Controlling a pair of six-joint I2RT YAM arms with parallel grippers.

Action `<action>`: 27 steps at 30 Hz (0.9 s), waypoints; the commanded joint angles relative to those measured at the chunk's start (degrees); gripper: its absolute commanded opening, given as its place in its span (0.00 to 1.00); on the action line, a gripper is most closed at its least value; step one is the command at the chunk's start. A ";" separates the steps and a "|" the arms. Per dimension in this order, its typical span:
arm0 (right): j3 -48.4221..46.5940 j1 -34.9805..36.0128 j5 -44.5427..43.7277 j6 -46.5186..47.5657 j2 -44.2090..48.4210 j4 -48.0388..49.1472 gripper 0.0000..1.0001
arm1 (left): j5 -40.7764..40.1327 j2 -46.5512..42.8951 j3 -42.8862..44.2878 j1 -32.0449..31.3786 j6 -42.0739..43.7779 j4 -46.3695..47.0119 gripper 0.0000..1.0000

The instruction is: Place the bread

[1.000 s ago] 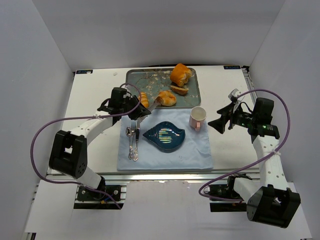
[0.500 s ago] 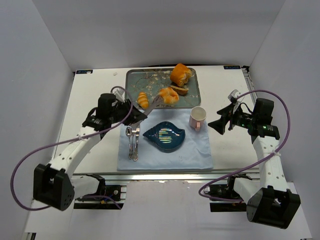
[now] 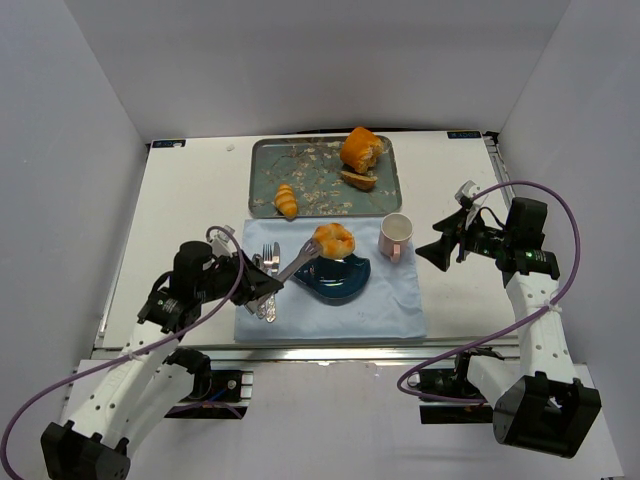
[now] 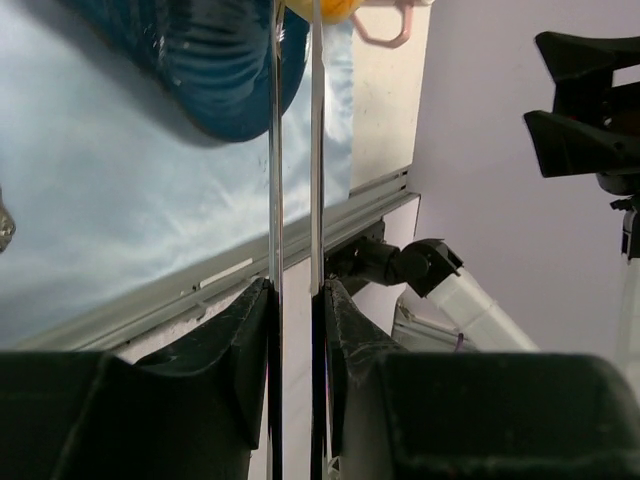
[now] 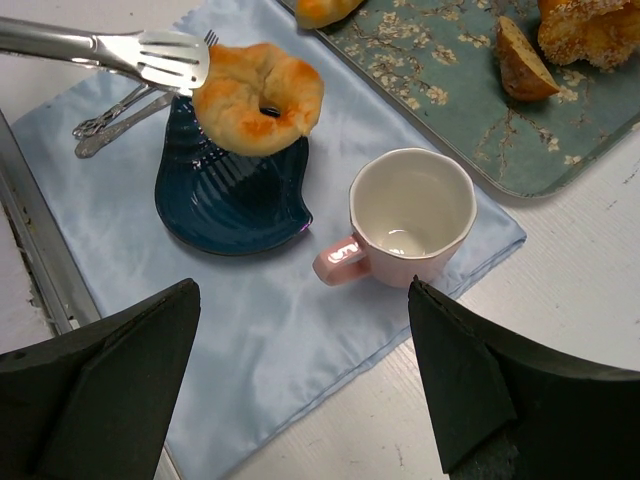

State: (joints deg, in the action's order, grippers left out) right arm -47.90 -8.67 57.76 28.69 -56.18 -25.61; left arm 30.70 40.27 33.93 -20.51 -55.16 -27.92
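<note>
The bread (image 3: 333, 240), a round knotted golden bun, is pinched in the tips of metal tongs (image 3: 295, 264) just over the dark blue leaf-shaped plate (image 3: 340, 283). My left gripper (image 3: 250, 282) is shut on the tongs' handles (image 4: 293, 150), near the placemat's left side. In the right wrist view the bread (image 5: 258, 97) hangs over the plate's (image 5: 230, 195) far edge, with the tongs (image 5: 100, 50) coming from the left. My right gripper (image 3: 437, 250) is open and empty, right of the pink cup (image 3: 396, 235); in its own view the gripper (image 5: 303, 290) is above the placemat.
A floral tray (image 3: 310, 180) at the back holds a small croissant roll (image 3: 287, 200) and an orange loaf (image 3: 360, 150) with a cut slice. Cutlery (image 3: 266, 262) lies on the light blue placemat (image 3: 380, 310), left of the plate. White walls enclose the table.
My left arm has drawn back toward the near edge, and the tongs have carried the bread from the tray to just over the blue plate. The right arm has not moved.
</note>
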 commanded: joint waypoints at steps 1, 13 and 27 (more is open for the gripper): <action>-1.41 -0.21 2.01 0.84 0.64 -0.50 0.88 | 1.91 -1.86 -1.15 -0.40 -1.97 -0.29 0.00; -0.62 -0.21 2.01 1.55 1.95 -1.02 0.88 | 0.42 1.04 1.13 -0.93 3.65 -8.37 0.10; -0.35 -0.21 2.45 1.64 1.78 -0.76 0.88 | 0.15 1.30 4.91 -1.11 6.38 -13.03 0.49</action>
State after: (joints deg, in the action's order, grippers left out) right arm -47.90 -8.67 58.54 29.65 -55.05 -26.81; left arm 30.44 42.65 36.40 -21.23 -49.58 -40.56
